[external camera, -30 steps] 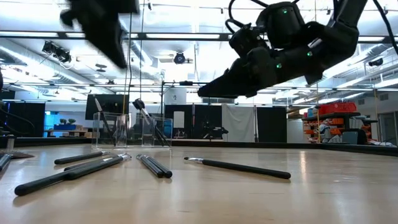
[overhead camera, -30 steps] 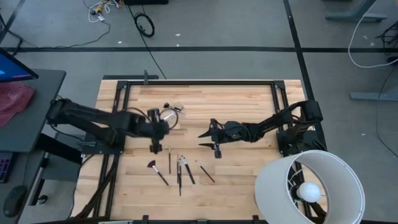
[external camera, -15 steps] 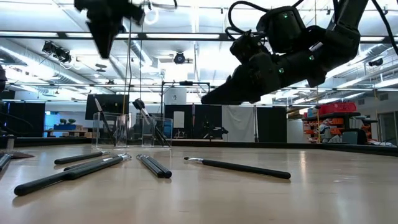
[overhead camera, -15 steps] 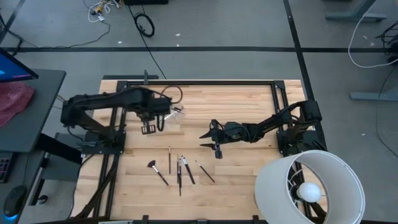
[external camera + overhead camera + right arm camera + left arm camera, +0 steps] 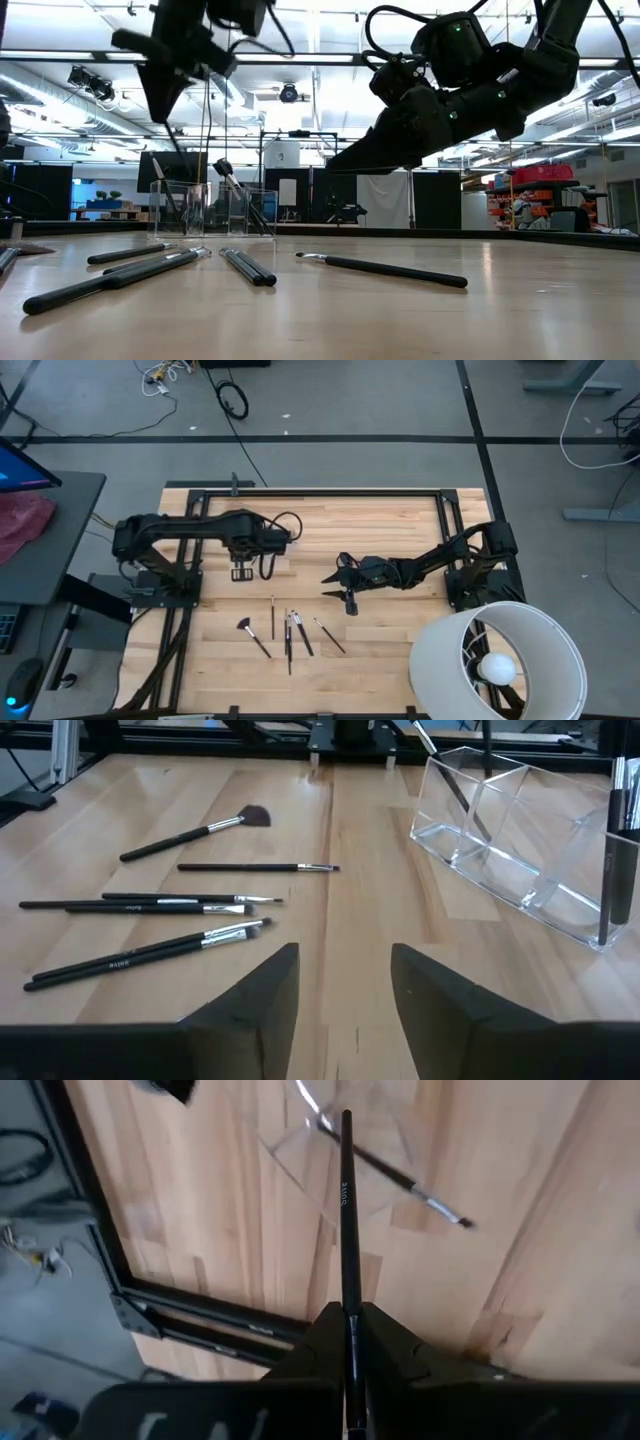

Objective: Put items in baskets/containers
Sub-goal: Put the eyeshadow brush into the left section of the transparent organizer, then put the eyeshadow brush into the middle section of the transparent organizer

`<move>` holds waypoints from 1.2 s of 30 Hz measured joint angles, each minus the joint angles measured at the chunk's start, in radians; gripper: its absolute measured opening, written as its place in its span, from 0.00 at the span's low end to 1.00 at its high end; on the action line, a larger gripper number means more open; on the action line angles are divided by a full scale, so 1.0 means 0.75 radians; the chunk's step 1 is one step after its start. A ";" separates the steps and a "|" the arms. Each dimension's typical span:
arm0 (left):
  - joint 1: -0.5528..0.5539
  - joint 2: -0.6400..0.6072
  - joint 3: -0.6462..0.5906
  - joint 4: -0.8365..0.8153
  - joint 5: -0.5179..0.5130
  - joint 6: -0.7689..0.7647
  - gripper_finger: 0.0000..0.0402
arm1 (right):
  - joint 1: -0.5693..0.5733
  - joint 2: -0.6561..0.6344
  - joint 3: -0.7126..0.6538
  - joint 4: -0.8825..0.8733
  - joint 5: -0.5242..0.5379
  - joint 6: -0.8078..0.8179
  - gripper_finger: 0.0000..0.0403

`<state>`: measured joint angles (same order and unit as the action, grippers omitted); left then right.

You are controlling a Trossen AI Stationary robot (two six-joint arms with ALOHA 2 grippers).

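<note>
Your left tool (image 5: 348,1342) was clamped on a dark brush (image 5: 346,1220), held above the clear container (image 5: 525,830) near the worktop's (image 5: 400,520) far edge. Your right tool (image 5: 340,990) hung open mid-worktop; seven loose brushes (image 5: 190,905) lay toward the near edge.

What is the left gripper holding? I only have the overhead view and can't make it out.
Observer: The left gripper is shut on one dark-handled brush, aimed at the clear container.
Operator: Is anything inside that container?
Observer: Yes, another brush leans in an end compartment.
Operator: And the right gripper?
Observer: The right gripper is open and empty, facing the loose brushes on the table.
</note>
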<state>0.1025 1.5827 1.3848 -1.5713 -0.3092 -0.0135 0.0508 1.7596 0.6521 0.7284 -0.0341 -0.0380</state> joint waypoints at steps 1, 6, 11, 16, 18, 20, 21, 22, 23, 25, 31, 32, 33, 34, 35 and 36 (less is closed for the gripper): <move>0.003 0.012 -0.018 0.001 0.001 0.000 0.04 | 0.000 0.000 0.000 0.000 0.000 0.002 0.41; 0.014 0.055 -0.126 0.025 -0.019 -0.001 0.06 | 0.000 0.000 0.000 -0.001 0.000 0.039 0.41; 0.020 0.058 -0.192 0.143 -0.043 0.001 0.11 | 0.006 0.001 0.000 -0.001 0.001 0.039 0.41; 0.033 0.057 -0.199 0.189 -0.040 0.031 0.21 | 0.025 0.000 0.000 0.018 0.001 0.036 0.41; 0.034 0.057 -0.199 0.207 -0.042 0.035 0.26 | 0.043 0.001 0.000 0.027 0.001 0.042 0.41; 0.034 0.057 -0.199 0.209 -0.050 0.035 0.31 | 0.071 0.001 0.000 0.043 0.013 0.050 0.41; 0.031 0.057 -0.199 0.211 -0.050 0.035 0.34 | 0.092 0.001 0.001 0.047 0.044 0.060 0.41; 0.027 0.056 -0.199 0.209 -0.051 0.035 0.36 | 0.116 0.001 0.001 0.044 0.090 0.074 0.41; 0.020 0.055 -0.197 0.202 -0.050 0.035 0.38 | 0.141 0.001 0.005 0.031 0.139 0.081 0.41; 0.001 0.055 -0.169 0.154 -0.050 0.036 0.41 | 0.201 0.001 0.028 -0.012 0.229 0.106 0.41; -0.056 0.051 0.019 0.004 -0.050 -0.011 0.41 | 0.403 0.001 0.138 -0.220 0.554 0.332 0.41; -0.062 0.043 0.053 0.007 -0.050 -0.030 0.40 | 0.439 0.001 0.151 -0.260 0.617 0.392 0.41; -0.069 0.033 0.086 0.011 -0.050 -0.042 0.39 | 0.475 0.004 0.162 -0.294 0.680 0.461 0.41; -0.076 0.028 0.120 0.027 -0.051 -0.043 0.38 | 0.510 0.015 0.170 -0.303 0.739 0.537 0.41; -0.082 0.024 0.156 0.041 -0.052 -0.044 0.37 | 0.546 0.026 0.173 -0.310 0.787 0.593 0.41; -0.086 0.020 0.181 0.059 -0.052 -0.044 0.36 | 0.579 0.042 0.172 -0.313 0.851 0.636 0.41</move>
<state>0.0379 1.5975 1.5207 -1.5271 -0.3479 -0.0467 0.4854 1.7909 0.7815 0.4934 0.6041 0.4388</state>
